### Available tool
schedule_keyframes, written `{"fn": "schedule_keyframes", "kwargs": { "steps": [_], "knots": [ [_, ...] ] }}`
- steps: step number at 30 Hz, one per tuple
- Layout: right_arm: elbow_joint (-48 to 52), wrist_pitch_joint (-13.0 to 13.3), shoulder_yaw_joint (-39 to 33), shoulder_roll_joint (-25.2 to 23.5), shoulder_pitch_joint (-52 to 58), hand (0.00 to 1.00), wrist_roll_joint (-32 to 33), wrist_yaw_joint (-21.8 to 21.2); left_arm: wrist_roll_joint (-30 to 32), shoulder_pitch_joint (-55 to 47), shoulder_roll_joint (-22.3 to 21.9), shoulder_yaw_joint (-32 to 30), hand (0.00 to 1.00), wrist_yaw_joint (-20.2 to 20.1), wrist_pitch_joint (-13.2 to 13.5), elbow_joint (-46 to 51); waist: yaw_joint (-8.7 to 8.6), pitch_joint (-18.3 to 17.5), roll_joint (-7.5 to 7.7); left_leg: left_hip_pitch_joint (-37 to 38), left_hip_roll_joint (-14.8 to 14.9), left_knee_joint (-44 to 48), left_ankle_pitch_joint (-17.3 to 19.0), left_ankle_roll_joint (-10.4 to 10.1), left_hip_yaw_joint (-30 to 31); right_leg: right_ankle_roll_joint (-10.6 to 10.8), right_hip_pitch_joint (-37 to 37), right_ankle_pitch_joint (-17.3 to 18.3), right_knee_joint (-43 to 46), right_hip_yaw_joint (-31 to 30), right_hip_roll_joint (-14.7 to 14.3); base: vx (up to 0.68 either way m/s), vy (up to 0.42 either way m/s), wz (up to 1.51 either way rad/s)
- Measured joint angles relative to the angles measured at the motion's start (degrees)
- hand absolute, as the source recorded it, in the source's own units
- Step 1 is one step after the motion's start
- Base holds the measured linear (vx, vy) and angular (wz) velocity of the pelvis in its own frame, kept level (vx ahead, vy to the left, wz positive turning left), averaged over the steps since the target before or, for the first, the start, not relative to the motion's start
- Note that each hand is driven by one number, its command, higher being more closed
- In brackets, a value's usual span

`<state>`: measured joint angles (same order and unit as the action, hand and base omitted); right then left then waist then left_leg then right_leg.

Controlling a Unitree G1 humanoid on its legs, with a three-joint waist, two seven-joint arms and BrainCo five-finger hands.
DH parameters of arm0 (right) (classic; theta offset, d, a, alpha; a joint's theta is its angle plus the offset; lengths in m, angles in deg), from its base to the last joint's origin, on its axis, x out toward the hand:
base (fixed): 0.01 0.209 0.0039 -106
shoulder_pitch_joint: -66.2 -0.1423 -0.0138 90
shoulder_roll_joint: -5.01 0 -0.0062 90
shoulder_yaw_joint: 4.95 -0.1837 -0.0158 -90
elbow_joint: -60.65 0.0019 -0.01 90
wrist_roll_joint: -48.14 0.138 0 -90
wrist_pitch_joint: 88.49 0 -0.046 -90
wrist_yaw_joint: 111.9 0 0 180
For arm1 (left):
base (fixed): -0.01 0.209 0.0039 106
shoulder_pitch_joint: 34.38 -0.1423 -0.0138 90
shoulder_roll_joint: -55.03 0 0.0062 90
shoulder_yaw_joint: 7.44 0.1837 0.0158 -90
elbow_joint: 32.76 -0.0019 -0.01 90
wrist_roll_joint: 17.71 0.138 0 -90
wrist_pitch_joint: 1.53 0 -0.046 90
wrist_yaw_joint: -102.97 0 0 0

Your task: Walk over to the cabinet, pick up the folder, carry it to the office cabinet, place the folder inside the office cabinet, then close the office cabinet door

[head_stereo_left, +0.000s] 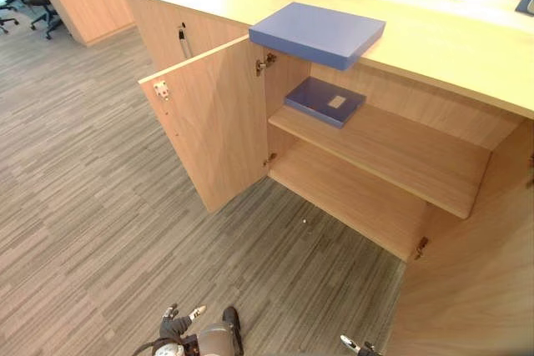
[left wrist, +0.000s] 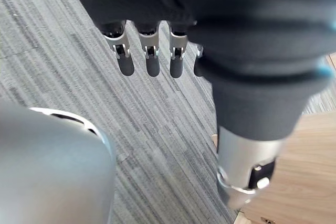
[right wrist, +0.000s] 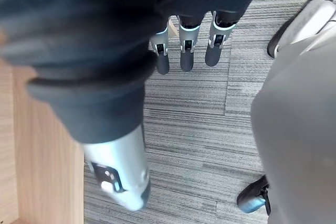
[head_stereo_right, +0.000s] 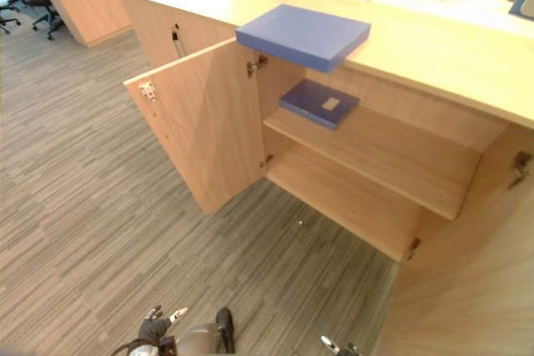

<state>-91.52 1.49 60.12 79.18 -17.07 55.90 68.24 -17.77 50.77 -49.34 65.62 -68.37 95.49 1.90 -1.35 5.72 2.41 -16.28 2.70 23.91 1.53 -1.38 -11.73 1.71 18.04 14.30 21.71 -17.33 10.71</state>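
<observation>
Looking from the head, you see one blue folder overhanging the cabinet top at one o'clock, a second folder on the upper shelf below. Left wrist: left hand fingers straight, empty. Right wrist: right hand likewise.

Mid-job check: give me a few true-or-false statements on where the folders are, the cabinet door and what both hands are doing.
1. A blue folder lies on the cabinet top, overhanging its front edge. True.
2. The cabinet's left door is shut. False: it stands wide open.
3. A second blue folder lies on the upper shelf inside. True.
4. The left hand holds a folder. False: it hangs empty above the carpet, fingers straight.
5. The right hand is curled into a fist. False: its fingers are straight and hold nothing.
</observation>
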Motion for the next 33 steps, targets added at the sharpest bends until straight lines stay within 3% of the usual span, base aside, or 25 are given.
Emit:
{"fn": "schedule_keyframes", "kwargs": {
  "steps": [3, 5, 6, 7, 9, 10, 12, 13, 14, 15, 16, 17, 18, 20, 27, 29, 30, 31, 32, 33],
  "knots": [
    [-0.69, 0.02, -0.57, -0.05, -1.63, 0.00, 0.07, -0.17, 0.02, -0.60, 0.81, 1.99, 0.00, 0.03, -0.28, -1.11, -0.02, -1.69, 0.31, 1.83, -0.93, 3.76, 3.71, 0.59, -2.59, -0.72, -3.79, -6.91, 7.79, -1.31, 1.82, 0.38, 0.300, -0.79],
    [-0.58, 0.05, -0.48, 0.43, -2.02, 0.00, 0.08, -0.45, 0.10, -1.67, 1.27, 5.32, 0.00, 0.01, -0.42, -1.09, 0.02, -3.18, 0.22, 9.01, -3.87, -2.45, 5.85, 2.73, -5.41, -2.05, -11.75, -20.24, 21.42, 0.00, 4.11, 0.37, 0.291, -0.78],
    [-0.57, 0.05, -0.45, 0.63, -2.08, 0.00, 0.08, -0.46, 0.12, -1.61, 1.37, 6.13, 0.00, 0.02, -0.42, -1.08, -0.46, -3.32, -0.17, 11.21, -4.57, -4.94, 6.25, 3.08, -5.89, -2.09, -13.56, -20.42, 25.25, 1.35, 5.26, 0.32, 0.184, -0.49],
    [-0.55, 0.04, 0.37, 0.70, -2.76, 0.00, 0.11, -0.47, 0.22, -0.82, 2.13, 7.70, 0.00, 0.03, -0.50, -1.21, -0.98, -2.38, 0.37, 15.89, -6.49, -9.41, 6.70, 3.15, -6.29, -2.99, -19.33, -14.87, 36.02, 6.68, 8.25, 0.24, 0.106, -0.30],
    [-0.51, 0.06, 0.39, 0.81, -2.70, 0.00, 0.18, -0.42, 0.41, 0.09, 2.74, 9.82, 0.00, 0.03, -0.54, -1.40, -2.15, -1.93, -0.14, 19.10, -6.48, -11.93, 6.70, 3.14, -6.06, -2.61, -23.80, -9.58, 41.87, 12.75, 9.31, 0.29, 0.066, -0.18],
    [-0.30, 0.25, 0.39, 0.86, -2.63, 0.00, 0.75, -0.43, 0.47, 0.41, 3.19, 10.70, 0.00, 0.04, -0.54, -1.43, -2.36, -1.34, -0.62, 21.46, -5.94, -13.38, 6.70, 3.14, -5.95, -2.86, -25.57, -6.14, 42.77, 15.86, 9.02, 0.27, -0.016, -0.24],
    [0.43, 0.80, 2.64, 1.80, -2.39, 0.00, 0.88, 0.05, 0.50, 1.59, 3.63, 12.43, 0.00, 0.21, -0.57, -1.47, -2.87, 0.72, -1.04, 26.52, -2.63, -14.94, 6.83, 2.93, -6.18, -1.24, -27.83, 2.89, 36.29, 22.75, 5.36, 0.29, -0.155, -0.24],
    [0.81, 0.93, 3.22, 1.80, -2.22, 0.00, 0.89, 0.12, 0.50, 1.77, 3.64, 12.73, 0.00, 0.30, -0.54, -1.47, -3.16, 0.81, -1.08, 26.90, -1.71, -14.78, 7.00, 2.62, -6.19, -0.83, -28.74, 4.43, 33.10, 24.79, 4.89, 0.27, -0.263, -0.16],
    [1.49, 1.32, 5.12, 1.98, -2.02, 0.00, 0.91, 0.38, 0.50, 1.91, 3.63, 12.82, 0.00, 0.42, -0.46, -1.45, -3.50, 1.00, -0.83, 27.55, -0.42, -14.64, 8.02, 0.87, -6.44, 0.04, -30.52, 4.80, 23.92, 27.28, 3.98, 0.20, -0.254, -0.22],
    [1.54, 1.51, 6.70, 2.00, -2.02, 0.00, 0.90, 0.62, 0.54, 1.95, 3.34, 12.70, 0.00, 0.48, -0.36, -1.86, -3.57, 1.59, 0.11, 28.41, -0.68, -14.58, 10.00, -2.41, -6.71, -0.01, -31.05, 2.26, 14.47, 27.74, 3.46, 0.21, -0.261, -0.31],
    [1.24, 1.45, 6.76, 2.77, -2.44, 0.00, 0.98, 0.70, 0.52, 2.56, 2.24, 12.79, 0.00, 0.56, -0.55, -3.04, -3.71, 2.64, -0.94, 29.51, 0.38, -15.02, 10.24, -3.48, -6.75, -0.26, -30.02, 2.07, 14.47, 28.00, 2.35, 0.19, -0.236, -0.43],
    [1.18, 1.43, 6.81, 3.61, -2.37, 0.00, 1.33, 0.99, 0.52, 2.30, 0.42, 12.77, 0.00, 0.56, -0.55, -3.75, -3.85, 2.71, -2.64, 29.50, 1.35, -16.59, 10.14, -3.39, -6.91, -0.73, -29.90, 1.80, 12.89, 27.80, 0.22, 0.18, -0.192, -0.45],
    [1.16, 1.30, 6.64, 3.89, -2.37, 0.00, 1.63, 1.23, 0.52, 2.14, -0.44, 12.68, 0.00, 0.56, -0.54, -3.81, -4.02, 2.79, -3.25, 30.26, 2.02, -18.08, 9.73, -3.55, -7.43, -0.90, -30.64, 1.91, 13.04, 27.72, -1.03, 0.16, -0.162, -0.43],
    [1.18, 1.24, 6.60, 3.88, -2.48, 0.00, 1.90, 1.24, 0.53, 2.75, -1.14, 12.23, 0.00, 0.55, -0.54, -3.73, -3.97, 3.85, -3.49, 31.69, 2.87, -20.02, 8.12, -5.23, -8.68, -1.04, -30.93, 1.98, 13.76, 28.02, -2.35, 0.11, -0.113, -0.27],
    [1.74, 1.09, 5.92, 3.42, -0.44, 0.00, 1.99, 1.25, 2.62, 2.62, -2.99, 7.16, 0.00, 0.43, -0.58, -3.54, -3.76, 3.84, -3.11, 30.70, 5.04, -15.96, 7.88, -6.18, -12.38, -1.49, -28.66, 2.02, 7.86, 28.02, -4.36, 0.00, -0.031, -0.12],
    [1.71, 1.09, 4.63, 2.71, -0.25, 0.00, 2.03, 1.23, 2.64, 2.67, -2.77, 6.30, 0.00, 0.42, -0.59, -3.09, -3.63, 3.86, -2.62, 27.56, 6.93, -8.34, 8.17, -6.57, -13.16, -1.71, -27.24, 2.10, 5.24, 28.16, -4.63, 0.02, -0.042, -0.13],
    [1.82, 1.09, 3.55, 2.00, 0.45, 0.00, 2.23, 1.22, 2.79, 2.42, -2.48, 5.74, 0.00, 0.37, -0.60, -1.78, -3.50, 3.88, -2.43, 23.35, 10.25, 2.92, 8.38, -6.32, -13.04, -1.60, -24.82, 1.91, 2.63, 28.30, -5.50, 0.07, -0.085, -0.15],
    [1.99, 1.10, 3.62, 1.92, 0.76, 0.00, 2.29, 1.24, 2.87, 2.08, -2.52, 5.12, 0.00, 0.37, -0.59, -0.94, -3.29, 3.87, -2.50, 21.84, 12.06, 7.91, 8.09, -5.87, -12.94, -1.67, -23.75, 1.85, 1.93, 28.31, -6.15, 0.09, -0.092, -0.16],
    [2.22, 1.10, 3.62, 2.03, 0.83, 0.00, 2.28, 1.24, 2.87, 1.65, -2.61, 4.56, 0.00, 0.37, -0.56, 0.00, -3.03, 3.97, -2.69, 20.32, 14.11, 13.24, 7.52, -5.07, -12.67, -2.02, -22.38, 1.63, 1.00, 28.33, -7.04, 0.13, -0.056, -0.24],
    [2.85, 1.09, 3.83, 1.90, 1.52, 0.00, 2.19, 1.29, 2.74, 0.76, -2.44, 4.13, 0.00, 0.39, -0.50, 1.79, -2.44, 3.96, -2.62, 17.19, 18.23, 24.03, 3.87, -3.04, -11.73, -2.87, -18.80, 1.15, -0.77, 28.14, -8.75, 0.14, -0.034, -0.22]
  ]
}}
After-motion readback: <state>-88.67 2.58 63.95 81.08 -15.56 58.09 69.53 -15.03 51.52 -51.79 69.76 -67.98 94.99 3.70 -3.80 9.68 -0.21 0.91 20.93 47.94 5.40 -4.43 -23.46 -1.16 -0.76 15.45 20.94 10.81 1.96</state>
